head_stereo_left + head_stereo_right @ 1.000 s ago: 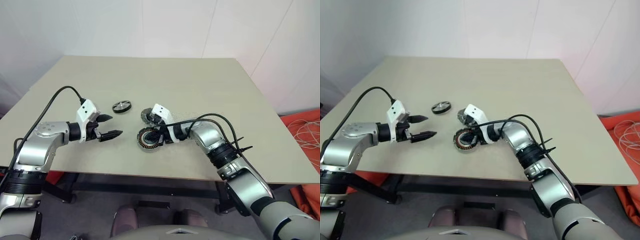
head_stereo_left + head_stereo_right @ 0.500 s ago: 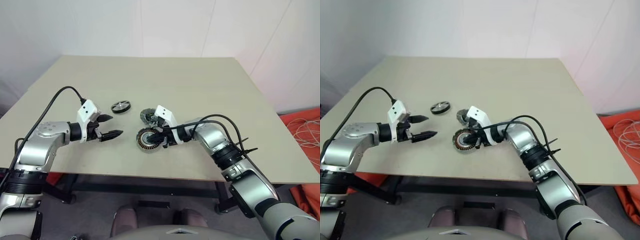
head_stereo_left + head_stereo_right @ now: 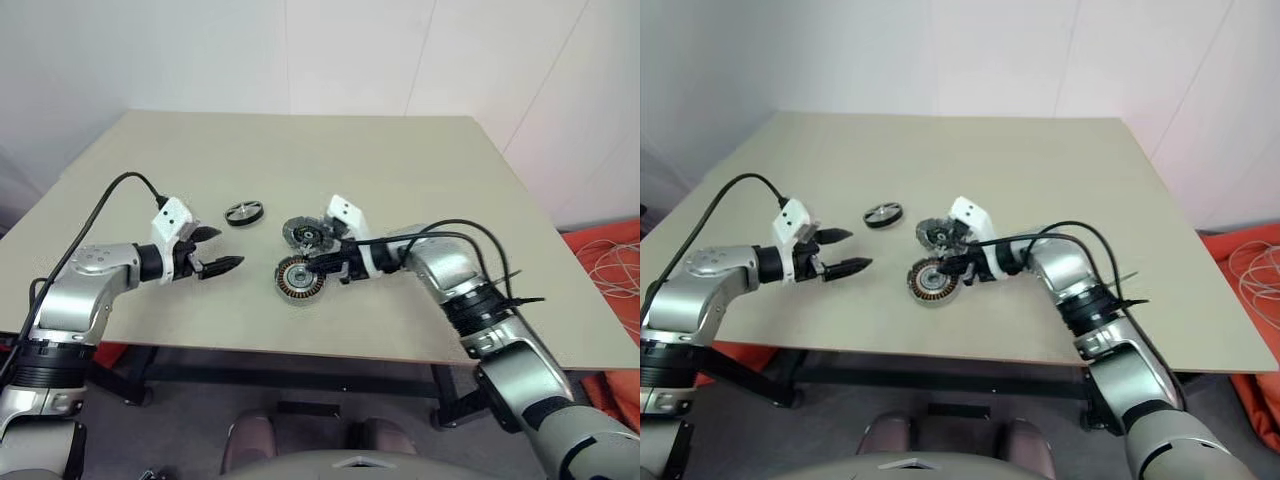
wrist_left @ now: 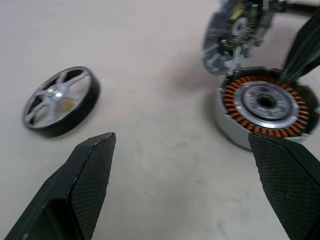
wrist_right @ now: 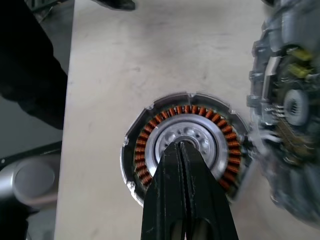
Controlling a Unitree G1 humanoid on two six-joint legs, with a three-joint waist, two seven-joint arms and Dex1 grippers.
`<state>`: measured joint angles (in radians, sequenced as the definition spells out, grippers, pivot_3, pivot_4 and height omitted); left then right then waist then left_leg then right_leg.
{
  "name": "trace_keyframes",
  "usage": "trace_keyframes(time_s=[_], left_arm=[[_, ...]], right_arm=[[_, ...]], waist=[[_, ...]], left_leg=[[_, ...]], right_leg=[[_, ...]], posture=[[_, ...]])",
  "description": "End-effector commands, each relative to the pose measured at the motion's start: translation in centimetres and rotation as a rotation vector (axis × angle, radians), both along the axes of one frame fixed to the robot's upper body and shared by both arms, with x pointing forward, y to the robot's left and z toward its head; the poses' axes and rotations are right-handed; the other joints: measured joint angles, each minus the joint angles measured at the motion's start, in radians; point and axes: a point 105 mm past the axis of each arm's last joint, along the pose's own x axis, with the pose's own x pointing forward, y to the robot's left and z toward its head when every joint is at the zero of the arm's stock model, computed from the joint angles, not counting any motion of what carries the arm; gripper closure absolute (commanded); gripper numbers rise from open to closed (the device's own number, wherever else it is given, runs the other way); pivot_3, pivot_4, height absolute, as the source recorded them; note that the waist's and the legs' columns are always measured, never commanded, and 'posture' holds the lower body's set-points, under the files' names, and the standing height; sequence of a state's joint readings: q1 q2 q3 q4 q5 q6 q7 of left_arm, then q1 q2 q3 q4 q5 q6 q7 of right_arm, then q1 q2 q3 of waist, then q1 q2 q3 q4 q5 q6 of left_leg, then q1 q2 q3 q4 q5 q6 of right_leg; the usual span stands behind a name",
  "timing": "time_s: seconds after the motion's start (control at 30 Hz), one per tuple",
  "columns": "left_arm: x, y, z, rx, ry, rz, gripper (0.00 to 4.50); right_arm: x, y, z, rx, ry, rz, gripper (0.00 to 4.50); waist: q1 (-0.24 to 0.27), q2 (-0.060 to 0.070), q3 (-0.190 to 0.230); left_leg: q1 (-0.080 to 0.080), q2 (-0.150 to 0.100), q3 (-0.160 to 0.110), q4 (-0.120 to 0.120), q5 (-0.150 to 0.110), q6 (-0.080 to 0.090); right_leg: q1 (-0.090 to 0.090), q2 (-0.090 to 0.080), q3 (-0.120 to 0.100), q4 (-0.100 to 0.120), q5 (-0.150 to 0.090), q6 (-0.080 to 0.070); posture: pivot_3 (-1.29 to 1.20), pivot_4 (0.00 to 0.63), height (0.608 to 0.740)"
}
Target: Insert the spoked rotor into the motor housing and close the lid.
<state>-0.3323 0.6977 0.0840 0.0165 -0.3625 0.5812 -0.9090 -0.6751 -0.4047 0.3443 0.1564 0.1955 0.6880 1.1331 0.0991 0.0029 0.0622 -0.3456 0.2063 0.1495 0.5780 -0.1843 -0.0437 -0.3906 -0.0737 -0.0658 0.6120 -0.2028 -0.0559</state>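
Note:
The motor housing (image 3: pixel 297 277), a silver can with copper windings, lies open-side up near the table's front middle. Just behind it, the lid (image 3: pixel 303 233) leans dark face up. The spoked rotor (image 3: pixel 244 212) lies flat further left and back. My right gripper (image 3: pixel 322 266) is shut and holds nothing. In the right wrist view its tips (image 5: pixel 181 146) point at the centre hub of the housing (image 5: pixel 165 115), with the lid (image 5: pixel 290 110) beside it. My left gripper (image 3: pixel 228 249) hangs open and empty, left of the housing and in front of the rotor (image 4: pixel 61 101).
The beige table (image 3: pixel 400 160) has wide bare room at the back and right. Its front edge runs close below the housing. On the floor to the right lies an orange heap with pale cables (image 3: pixel 610 260).
My right hand has drawn back to the right and risen a little, uncovering the lid; its gripper stays shut. The left arm has kept still.

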Motion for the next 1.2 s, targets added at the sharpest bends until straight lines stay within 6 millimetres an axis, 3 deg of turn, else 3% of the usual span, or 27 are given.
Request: trace_keyframes(time_s=[0.03, 0.13, 0.23, 0.43, 0.63, 0.97, 1.2], left_arm=[[1.1, 0.8, 1.4, -0.098, -0.016, 0.112, 0.00], [1.4, 1.3, 0.2, -0.033, 0.000, 0.164, 0.00], [2.0, 1.6, -0.2, -0.069, 0.015, 0.219, 0.00], [3.2, 1.5, -0.1, -0.247, 0.024, 0.309, 0.00], [5.0, 0.3, -1.4, -0.578, 0.151, 0.541, 0.00], [6.3, -2.1, -2.0, -1.063, 0.389, 0.707, 0.00], [6.8, -3.0, -1.7, -1.245, 0.457, 0.701, 0.00]], right_arm=[[-1.7, -1.1, 2.7, 0.040, -0.031, 0.055, 4.49], [-2.9, -2.4, 3.8, 0.041, -0.032, 0.066, 4.49], [-3.6, -3.6, 4.8, 0.041, -0.042, 0.061, 3.93], [-3.6, -5.3, 6.2, 0.055, -0.052, 0.008, 1.96], [-2.7, -7.1, 5.8, -0.028, -0.134, -0.048, 0.01], [-3.0, -7.8, 6.0, -0.038, -0.146, -0.040, 0.01], [-3.7, -8.0, 6.0, -0.035, -0.131, -0.012, 0.01]], waist=[[0.000, 0.000, 0.000], [-0.002, 0.000, 0.000], [-0.002, 0.000, 0.000], [0.002, 0.000, 0.000], [0.010, -0.001, 0.000], [0.023, -0.002, 0.000], [0.034, -0.002, 0.000]], left_leg=[[0.000, 0.000, 0.000, 0.000, 0.000, 0.000], [-0.002, 0.000, 0.000, 0.000, 0.000, 0.000], [-0.001, 0.000, 0.000, 0.000, -0.001, 0.001], [0.000, 0.000, 0.000, 0.002, 0.000, 0.001], [-0.002, 0.000, 0.000, 0.003, 0.000, 0.001], [-0.005, -0.001, 0.000, 0.004, -0.002, 0.003], [-0.005, -0.001, 0.000, 0.004, -0.002, 0.005]], right_leg=[[0.000, 0.000, 0.000, 0.000, 0.000, 0.000], [-0.001, 0.000, 0.000, -0.002, 0.000, 0.000], [-0.001, 0.000, 0.000, -0.002, -0.001, 0.002], [0.000, 0.000, 0.000, -0.002, -0.004, 0.007], [0.001, 0.000, 0.000, -0.002, -0.003, 0.006], [0.000, 0.000, -0.003, -0.005, 0.000, 0.001], [0.000, 0.000, -0.003, -0.006, -0.004, 0.007]], posture=[[0.00, 0.000, 0.740], [0.00, 0.000, 0.740], [0.00, 0.000, 0.740], [0.00, 0.000, 0.740], [0.00, 0.000, 0.740], [0.00, 0.000, 0.740], [0.00, 0.000, 0.740]])
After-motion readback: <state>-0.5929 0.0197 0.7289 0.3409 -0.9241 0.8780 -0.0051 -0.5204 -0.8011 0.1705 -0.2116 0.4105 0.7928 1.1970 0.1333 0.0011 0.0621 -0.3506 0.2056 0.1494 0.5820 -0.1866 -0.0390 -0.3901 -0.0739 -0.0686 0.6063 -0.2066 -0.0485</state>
